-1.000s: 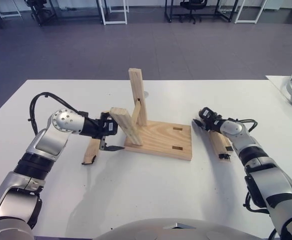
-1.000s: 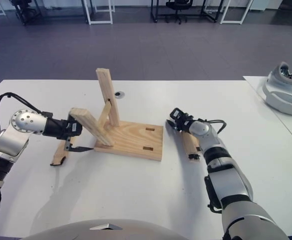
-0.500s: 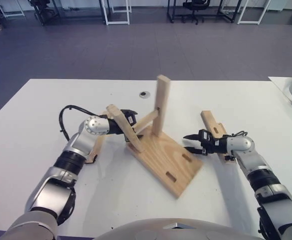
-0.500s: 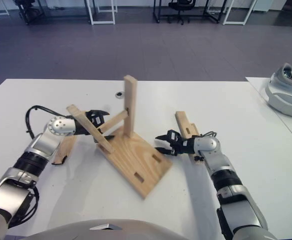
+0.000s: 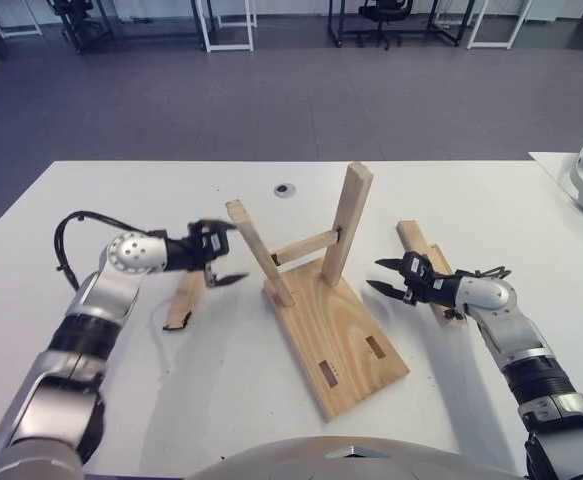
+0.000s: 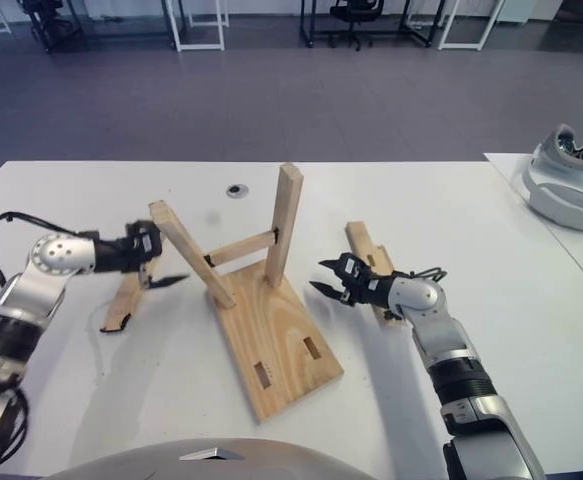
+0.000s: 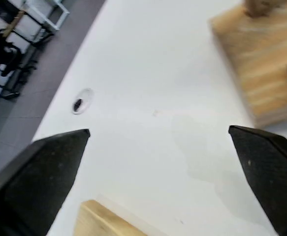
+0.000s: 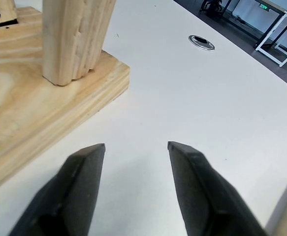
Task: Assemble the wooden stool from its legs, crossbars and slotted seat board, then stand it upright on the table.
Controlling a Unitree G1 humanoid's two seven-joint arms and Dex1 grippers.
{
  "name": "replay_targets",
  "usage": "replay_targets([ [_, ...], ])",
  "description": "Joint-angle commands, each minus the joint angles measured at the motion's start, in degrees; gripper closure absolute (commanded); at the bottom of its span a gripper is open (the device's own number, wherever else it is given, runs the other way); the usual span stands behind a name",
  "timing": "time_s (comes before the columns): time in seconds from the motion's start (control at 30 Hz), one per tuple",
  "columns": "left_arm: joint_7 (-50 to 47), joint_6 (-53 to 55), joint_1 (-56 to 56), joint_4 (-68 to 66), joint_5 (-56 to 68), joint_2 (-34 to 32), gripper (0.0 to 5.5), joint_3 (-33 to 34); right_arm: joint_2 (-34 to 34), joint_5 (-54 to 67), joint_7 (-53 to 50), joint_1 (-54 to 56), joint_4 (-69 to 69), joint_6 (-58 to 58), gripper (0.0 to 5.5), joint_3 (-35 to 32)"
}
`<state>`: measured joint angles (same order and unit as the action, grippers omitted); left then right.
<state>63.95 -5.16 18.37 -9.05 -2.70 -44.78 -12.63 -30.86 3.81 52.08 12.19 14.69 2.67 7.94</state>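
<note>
Board (image 5: 349, 350): flat, long axis near-right to far-left, legs (image 5: 343, 225) up at its far end.
Your left gripper (image 5: 233, 253): fingers wide apart, empty, left of board.
Your right gripper (image 5: 373, 273): fingers parted, empty, right of board.

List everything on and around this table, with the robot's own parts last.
seat board: 1, light wood, flat at the table's middle, two slots empty
upright leg: 1, light wood, standing in the board's far end
leaning leg: 1, light wood, tilted, also in the board's far end
crossbar: 1, light wood, joining the two legs
left loose piece: 1, light wood, flat, left of the board
right loose pieces: 2, light wood, flat, right of the board
grommet: 1, grey, in the table beyond the legs
headset: 1, white and grey, neighbouring table, right
table: 1, white
left gripper: black, open, beside the leaning leg
right gripper: black, open, right of the board
</note>
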Motion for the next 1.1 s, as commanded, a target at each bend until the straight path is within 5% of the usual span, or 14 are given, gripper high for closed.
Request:
replay_targets([
  [0.03,2.5,5.7,-5.3,10.1,-3.5,-3.2,0.28,-3.8,-0.7,0.3,1.4,-1.8,-5.0,-3.1,3.11,1.5],
  [0.3,-13.4,17.5,-4.9,10.4,-9.7,15.0,0.28,-11.6,4.6,-3.9,-4.1,-4.0,-10.8,-11.2,3.11,9.1],
  [0.73,-22.6,18.2,-2.6,6.9,-10.5,17.5,0.28,-9.0,-0.8,4.1,-8.1,-5.1,-14.4,-16.2,3.11,-5.8],
  [0.87,-21.9,19.6,-4.5,10.0,-10.5,17.3,0.28,-9.8,-5.4,-4.3,-4.9,-6.9,-9.4,-10.7,3.11,1.9],
  [1.1,-24.8,19.8,0.1,2.1,-11.2,21.8,0.28,-10.7,3.5,-5.2,-7.1,-2.9,-7.1,-10.6,3.11,6.9],
])
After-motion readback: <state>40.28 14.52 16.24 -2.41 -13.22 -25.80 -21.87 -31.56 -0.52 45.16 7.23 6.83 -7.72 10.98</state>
